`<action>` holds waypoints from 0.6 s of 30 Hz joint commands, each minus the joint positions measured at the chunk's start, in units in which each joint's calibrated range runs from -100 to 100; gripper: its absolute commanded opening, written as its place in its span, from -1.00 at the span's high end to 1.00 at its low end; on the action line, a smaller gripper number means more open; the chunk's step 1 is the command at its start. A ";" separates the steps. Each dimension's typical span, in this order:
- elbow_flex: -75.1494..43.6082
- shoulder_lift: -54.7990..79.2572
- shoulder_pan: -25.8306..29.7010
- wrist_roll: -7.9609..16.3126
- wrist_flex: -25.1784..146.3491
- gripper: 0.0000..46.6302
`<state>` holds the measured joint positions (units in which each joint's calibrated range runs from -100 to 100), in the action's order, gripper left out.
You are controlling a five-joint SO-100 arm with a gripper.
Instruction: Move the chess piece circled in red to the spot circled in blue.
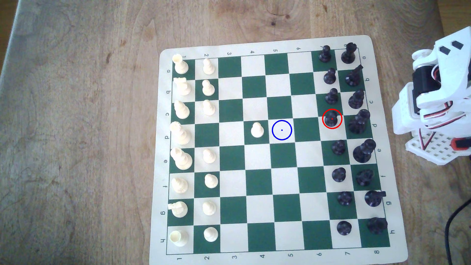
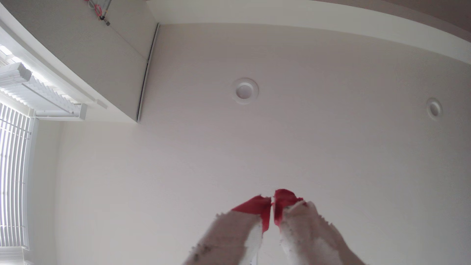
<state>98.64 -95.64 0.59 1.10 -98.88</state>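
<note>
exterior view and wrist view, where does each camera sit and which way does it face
Exterior view: sits above the wooden table, looking down on the chessboard; the white arm is folded at the exterior view's right edge, off the board.
Wrist view: sits on the wrist, facing up at the ceiling, the window blinds to one side; the gripper with red-tipped jaws nearly together.
Shared: nothing but the arm itself.

– What do I have on the counter (image 1: 76, 127)?
– I see a green-and-cream chessboard mat (image 1: 392, 178) toward its right edge, cream pieces (image 1: 181, 132) along the mat's left side, one cream pawn (image 1: 257, 130) mid-board.
</note>
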 commanded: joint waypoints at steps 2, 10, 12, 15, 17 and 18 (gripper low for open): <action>1.26 -0.11 -1.57 -0.24 0.77 0.99; -0.28 -0.11 -3.37 0.00 29.84 0.99; -1.45 -0.20 -6.10 -0.20 39.10 0.99; -5.44 -0.20 -8.69 0.05 57.12 0.99; -8.53 -0.20 -10.09 0.10 67.84 0.99; -9.80 -0.20 -10.95 0.15 72.10 0.99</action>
<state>97.20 -95.56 -7.30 1.10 -50.84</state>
